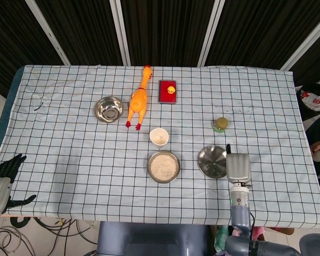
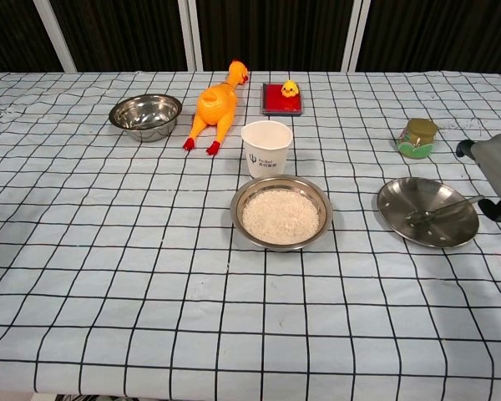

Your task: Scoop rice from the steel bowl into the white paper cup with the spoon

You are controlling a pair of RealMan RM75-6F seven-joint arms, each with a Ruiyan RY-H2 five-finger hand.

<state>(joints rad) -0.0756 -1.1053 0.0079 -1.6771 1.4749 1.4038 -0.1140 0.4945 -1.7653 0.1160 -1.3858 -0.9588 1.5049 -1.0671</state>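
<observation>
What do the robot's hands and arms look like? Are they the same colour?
No. The right hand has a smooth pale grey back, like a boxy glove, with black fingers peeking out underneath. It sits on a round, bluish-grey arm with a tiny green light near the wrist. The left hand has thin black fingers on a light grey wrist. Dark cables lie coiled below it.

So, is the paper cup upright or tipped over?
Upright. The paper cup stands on its base just behind the bowl of rice, its round mouth facing up; the head view looks straight into it.
</observation>
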